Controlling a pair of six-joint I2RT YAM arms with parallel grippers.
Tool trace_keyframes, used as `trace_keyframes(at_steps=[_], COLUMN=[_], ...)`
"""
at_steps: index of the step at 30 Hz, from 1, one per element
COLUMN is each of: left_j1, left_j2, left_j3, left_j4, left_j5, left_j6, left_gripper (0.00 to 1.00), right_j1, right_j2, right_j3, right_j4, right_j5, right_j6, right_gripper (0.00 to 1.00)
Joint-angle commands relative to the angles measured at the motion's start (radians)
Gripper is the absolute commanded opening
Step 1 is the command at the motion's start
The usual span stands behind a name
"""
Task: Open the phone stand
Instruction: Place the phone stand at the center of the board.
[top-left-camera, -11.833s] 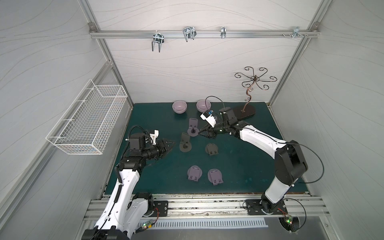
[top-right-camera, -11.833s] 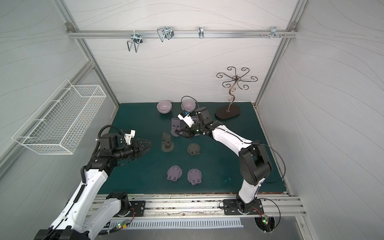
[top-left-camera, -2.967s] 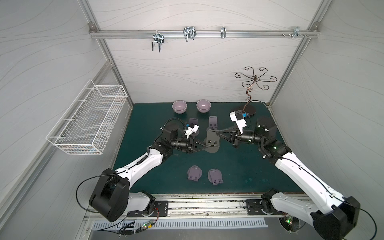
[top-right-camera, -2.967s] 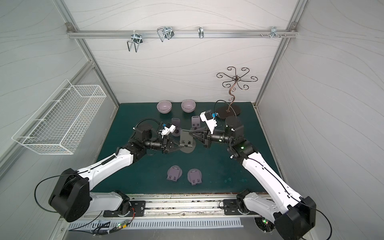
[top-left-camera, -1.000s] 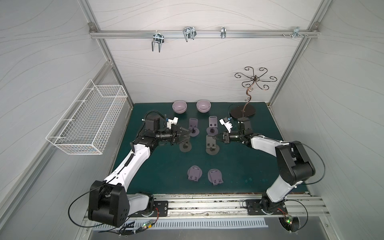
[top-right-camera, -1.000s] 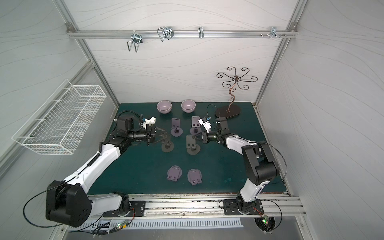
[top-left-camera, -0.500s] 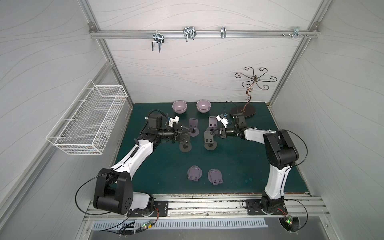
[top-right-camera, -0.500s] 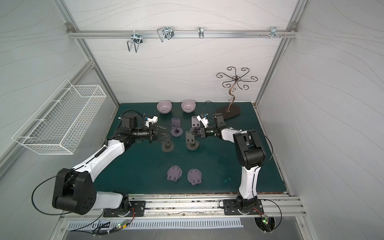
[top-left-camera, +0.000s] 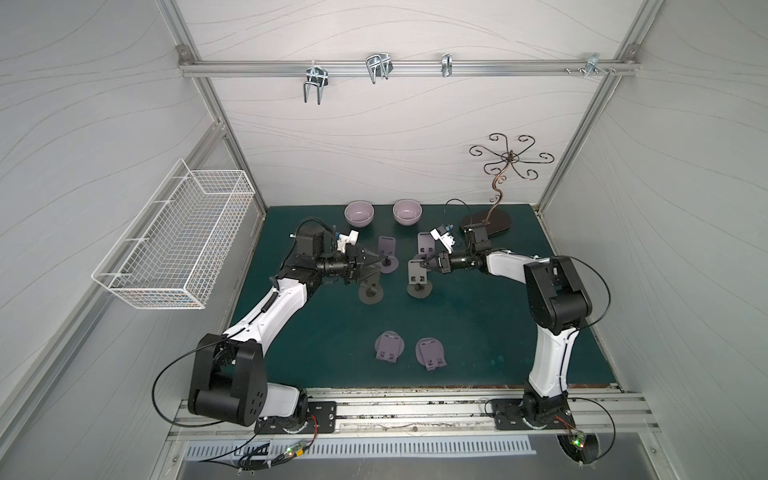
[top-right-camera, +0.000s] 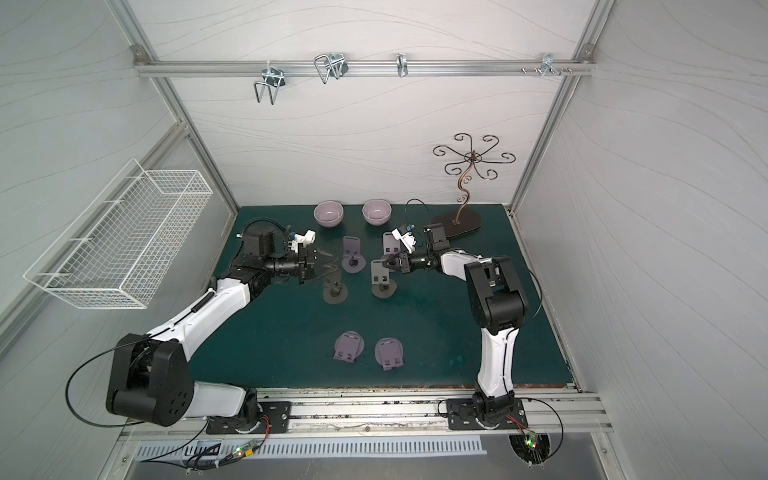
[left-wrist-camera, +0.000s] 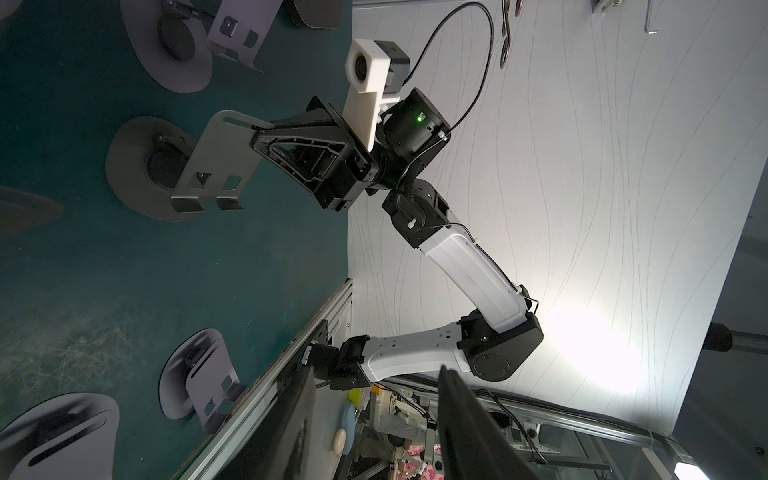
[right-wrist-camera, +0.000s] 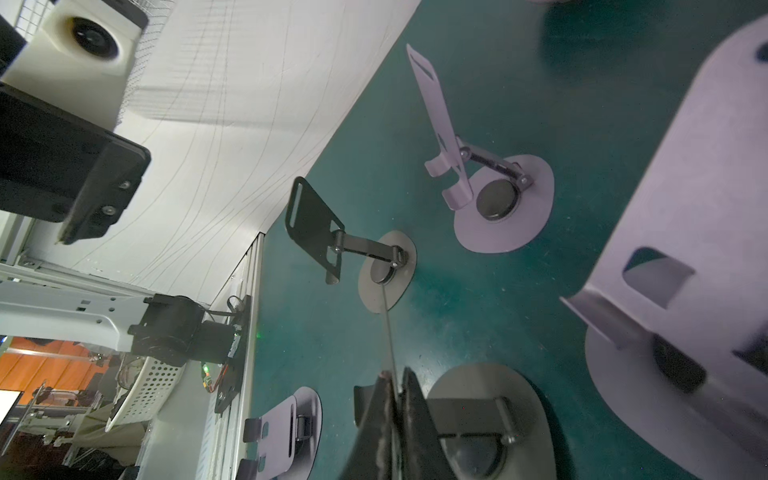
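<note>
A dark grey phone stand (top-left-camera: 417, 277) stands on the green mat in both top views, its plate (top-right-camera: 379, 270) raised upright. My right gripper (top-left-camera: 424, 263) is shut on the plate's top edge; the right wrist view has the thin edge (right-wrist-camera: 388, 332) between the closed fingers of that gripper (right-wrist-camera: 397, 382), above the round base (right-wrist-camera: 490, 415). In the left wrist view the same plate (left-wrist-camera: 216, 166) sits in the right gripper (left-wrist-camera: 257, 141). My left gripper (top-left-camera: 376, 266) hovers open and empty, its fingers (left-wrist-camera: 465, 428) wide apart, above a second dark stand (top-left-camera: 370, 293).
Two purple stands (top-left-camera: 387, 251) (top-left-camera: 426, 245) stand unfolded behind the grippers. Two folded purple stands (top-left-camera: 390, 347) (top-left-camera: 431, 353) lie near the front edge. Two bowls (top-left-camera: 359, 214) (top-left-camera: 407, 212) and a jewellery tree (top-left-camera: 494, 208) are at the back. A wire basket (top-left-camera: 178, 245) hangs on the left wall.
The right arm has folded in closer to the stand while its gripper stays on the plate. The left gripper has edged slightly right, still open.
</note>
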Motion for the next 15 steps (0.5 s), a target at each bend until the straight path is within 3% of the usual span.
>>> trace_keyframes(at_steps=[1, 10, 15], left_j1=[0.004, 0.003, 0.004], left_j2=[-0.031, -0.062, -0.070], left_j3=[0.020, 0.015, 0.012], left_j4=[0.014, -0.079, -0.114], left_j5=[0.024, -0.001, -0.013], left_j6=[0.017, 0.080, 0.112], left_gripper=[0.52, 0.56, 0.57], right_j1=[-0.004, -0.018, -0.046], right_j2=[-0.014, -0.135, -0.235], right_j3=[-0.009, -0.031, -0.032], right_j4=[-0.073, -0.084, -0.108], right_j5=[0.045, 0.101, 0.134], right_j6=[-0.032, -0.029, -0.017], right_gripper=[0.15, 0.33, 0.34])
